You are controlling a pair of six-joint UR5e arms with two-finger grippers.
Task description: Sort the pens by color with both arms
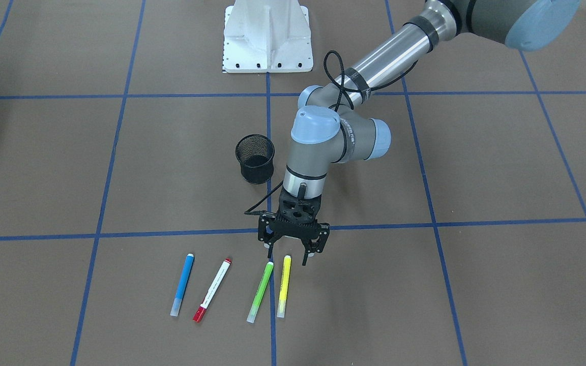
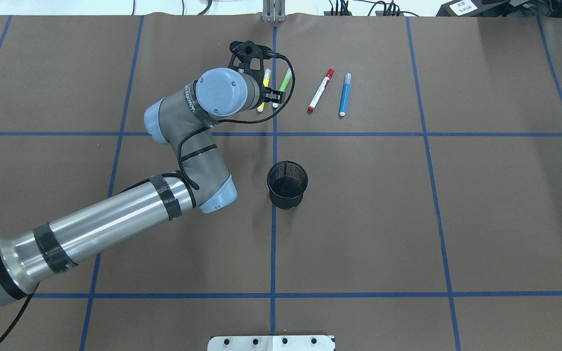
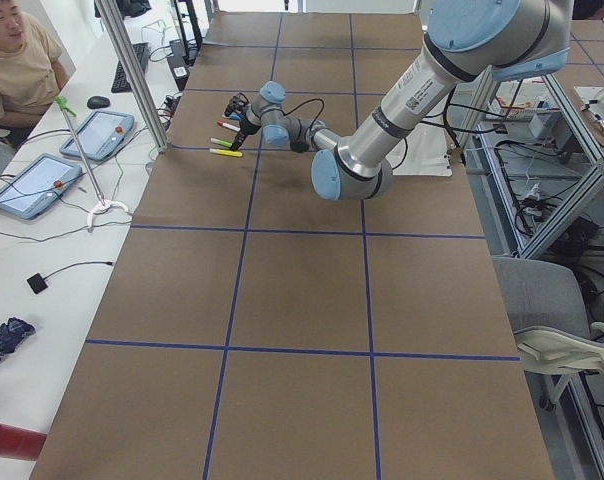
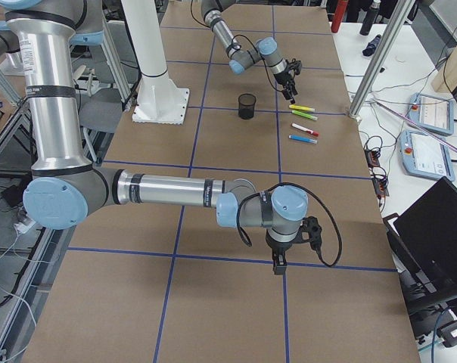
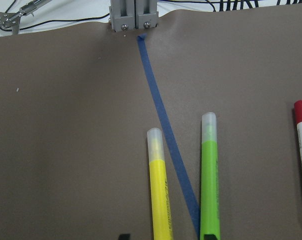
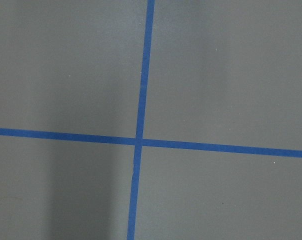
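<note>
Left tool (image 1: 287,259) spread wide above yellow pen (image 1: 284,287) (green pen (image 1: 260,292) beside); right tool (image 4: 278,266) state unclear.

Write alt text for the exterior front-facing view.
The left arm's open claw hangs over the upper ends of the green pen and yellow pen. A blue pen and a red-ended white pen lie beside them on the brown table, a black mesh cup behind.

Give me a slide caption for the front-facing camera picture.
Left claw open above the yellow pen and green pen; red-capped pen, blue pen and mesh cup nearby.
</note>
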